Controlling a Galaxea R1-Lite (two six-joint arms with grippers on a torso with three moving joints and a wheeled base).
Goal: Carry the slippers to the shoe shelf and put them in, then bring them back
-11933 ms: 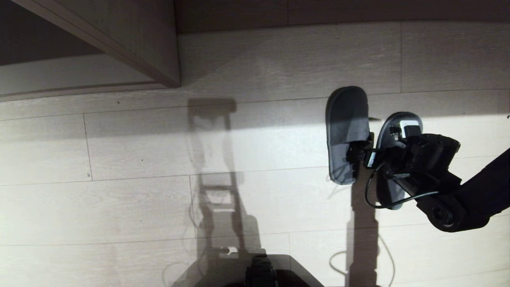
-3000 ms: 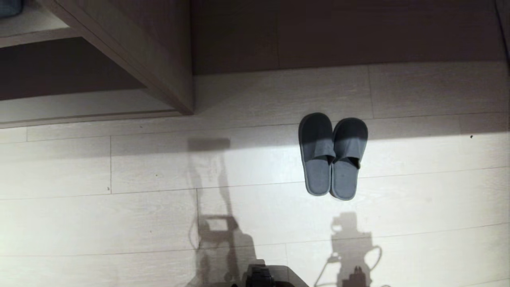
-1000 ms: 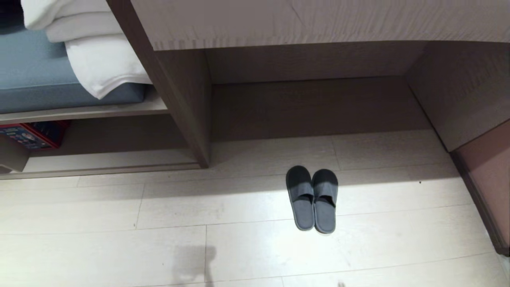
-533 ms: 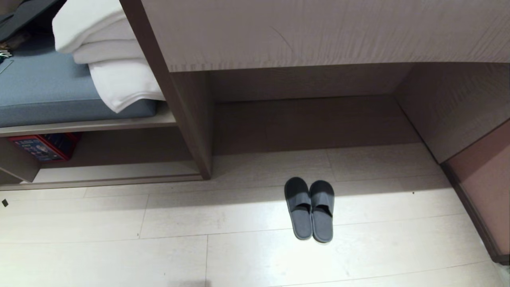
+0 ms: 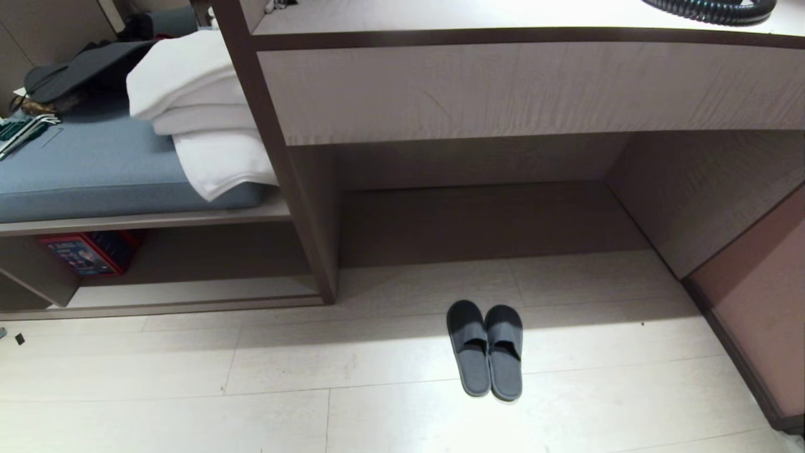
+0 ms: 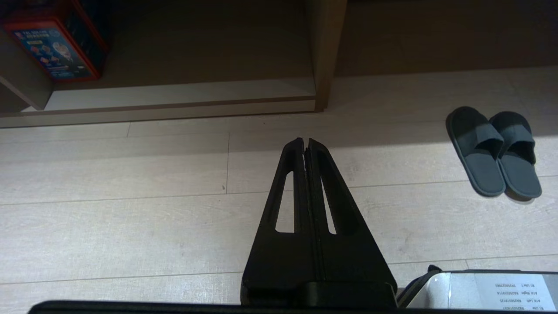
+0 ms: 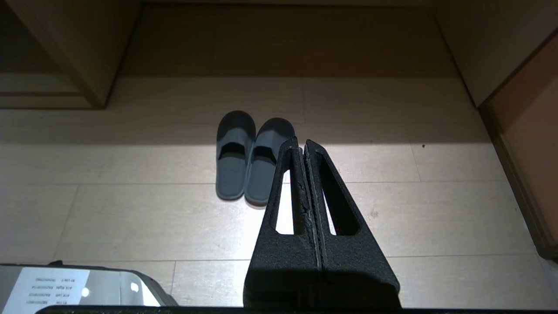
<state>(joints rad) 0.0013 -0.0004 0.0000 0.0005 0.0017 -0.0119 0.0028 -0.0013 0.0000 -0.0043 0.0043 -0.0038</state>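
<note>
Starting at nine o'clock of the head view, a blue cushion (image 5: 94,170) lies on a bench top with folded white towels (image 5: 201,119) stacked at its right end, and dark clothing (image 5: 82,66) sits behind at ten o'clock. Beneath the bench is the shoe shelf (image 5: 188,292), a low cubby with a pale base board, holding a red box (image 5: 88,251) at its left end. A taupe upright panel (image 5: 302,207) divides it from the desk recess (image 5: 478,214) at twelve o'clock. The slippers (image 5: 485,357) rest side by side, touching each other, on the pale wood floor (image 5: 188,377) just in front of that recess, between three and four o'clock from the panel's foot, toes toward the recess. Neither arm shows in the head view. The left gripper (image 6: 306,144) hangs above bare floor with its fingers pressed together, empty, the slippers well off at two o'clock. The right gripper (image 7: 301,143) is likewise closed and empty, its tips just beside the right slipper's toe in its own wrist view.
</note>
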